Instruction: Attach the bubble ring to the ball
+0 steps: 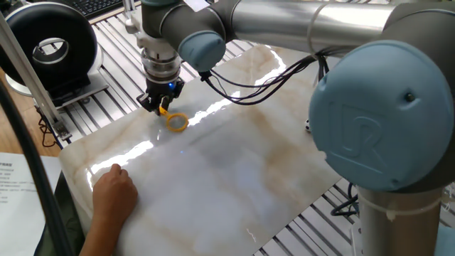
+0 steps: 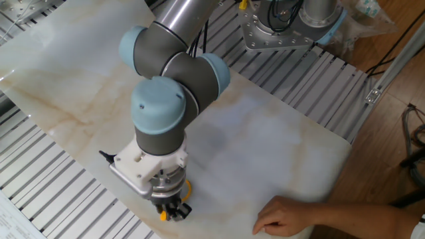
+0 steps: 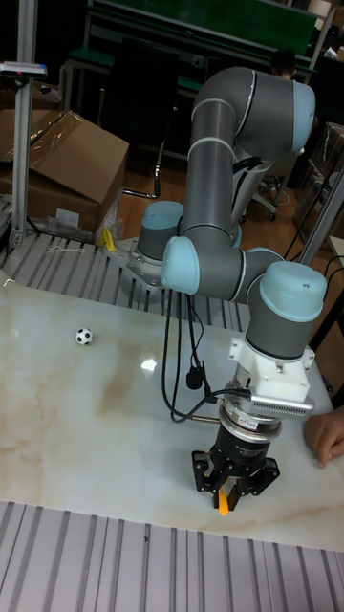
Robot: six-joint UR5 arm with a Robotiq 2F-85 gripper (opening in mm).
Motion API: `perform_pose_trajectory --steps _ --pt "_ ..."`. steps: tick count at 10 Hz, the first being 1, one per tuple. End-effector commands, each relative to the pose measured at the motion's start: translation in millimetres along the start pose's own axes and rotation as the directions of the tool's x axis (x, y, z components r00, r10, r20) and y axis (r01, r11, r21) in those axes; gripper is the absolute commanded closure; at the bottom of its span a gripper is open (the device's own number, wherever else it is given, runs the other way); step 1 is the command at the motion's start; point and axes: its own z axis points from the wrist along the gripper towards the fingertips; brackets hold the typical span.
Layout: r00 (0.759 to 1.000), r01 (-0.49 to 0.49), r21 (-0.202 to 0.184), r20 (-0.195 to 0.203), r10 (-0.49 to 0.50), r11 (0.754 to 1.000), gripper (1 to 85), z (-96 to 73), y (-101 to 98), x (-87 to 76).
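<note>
The bubble ring (image 1: 177, 122) is a small orange-yellow hoop lying on the marble tabletop (image 1: 234, 163) near its far left edge. My gripper (image 1: 159, 106) points straight down at the ring's stub handle, with the fingers closed on the stub. In the other fixed view the hoop (image 2: 188, 192) shows behind the gripper (image 2: 172, 212). In the tall fixed view the orange stub (image 3: 224, 503) pokes out below the gripper (image 3: 229, 486). The ball (image 3: 84, 336), white with black patches, rests far off on the opposite side of the table. In one fixed view my arm hides it.
A person's hand (image 1: 114, 192) rests on the table's near left part, close to the ring; it also shows as a hand (image 2: 285, 216). A black round device (image 1: 51, 44) stands beyond the left edge. Aluminium slats (image 2: 46, 179) surround the marble. A cardboard box (image 3: 59, 163) sits behind.
</note>
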Motion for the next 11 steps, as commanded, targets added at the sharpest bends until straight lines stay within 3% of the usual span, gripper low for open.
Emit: perform_pose_trajectory --steps 1,2,3,5,7,11 --pt "0.999 -0.041 0.004 -0.020 0.041 0.999 70.7 -14.0 -5.6 4.0" --pt "0.997 -0.066 0.019 -0.034 0.067 0.998 80.7 -15.9 -9.9 6.1" --pt "0.998 -0.056 0.047 -0.029 0.058 0.997 84.3 -14.6 -17.1 4.6" --pt "0.998 -0.057 0.065 -0.037 0.059 0.996 84.3 -17.1 -25.8 5.0" --pt "0.998 -0.048 0.094 -0.042 0.053 0.994 84.3 -30.6 -44.8 0.7" --pt "0.999 0.028 0.096 -0.050 -0.023 0.995 84.3 -71.1 -104.8 3.7"
